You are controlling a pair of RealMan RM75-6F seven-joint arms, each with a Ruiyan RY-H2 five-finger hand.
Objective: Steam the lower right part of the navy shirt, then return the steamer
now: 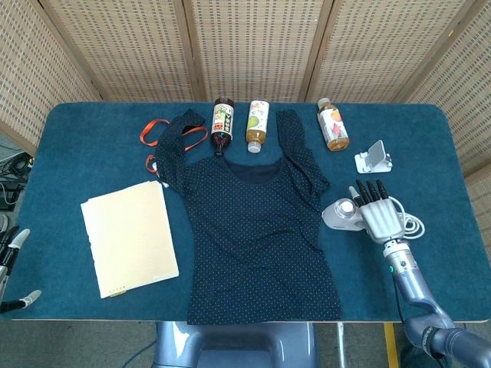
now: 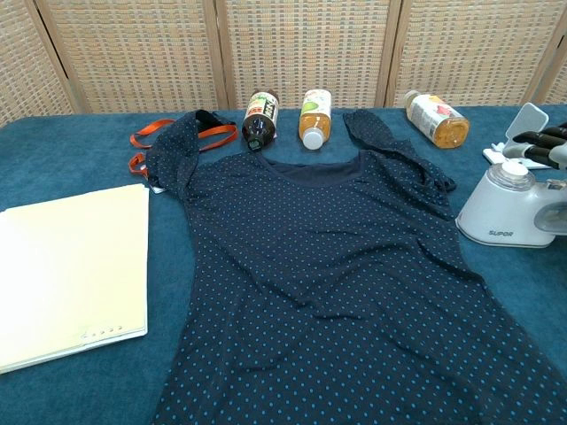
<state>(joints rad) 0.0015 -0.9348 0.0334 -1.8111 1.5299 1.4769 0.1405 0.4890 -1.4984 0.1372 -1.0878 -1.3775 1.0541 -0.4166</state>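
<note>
The navy dotted shirt (image 1: pixel 257 230) (image 2: pixel 337 292) lies flat in the middle of the table, hem toward me. Just off its right edge stands the white steamer (image 1: pixel 340 216) (image 2: pixel 509 208), on the blue cloth. My right hand (image 1: pixel 381 217) (image 2: pixel 545 146) lies over the steamer's handle and holds it, dark fingers reaching forward past the top; the pale thumb shows to their left. The steamer's white cord (image 1: pixel 412 225) loops beside the hand. At the head view's left edge only fingertips of my left hand (image 1: pixel 17 264) show, spread apart and holding nothing.
Three bottles (image 1: pixel 222 123) (image 1: pixel 257 123) (image 1: pixel 332 125) lie along the far side above the shirt. A white phone stand (image 1: pixel 374 157) sits behind the steamer. A cream folder (image 1: pixel 129 236) lies left of the shirt, with an orange strap (image 1: pixel 153 130) beyond it.
</note>
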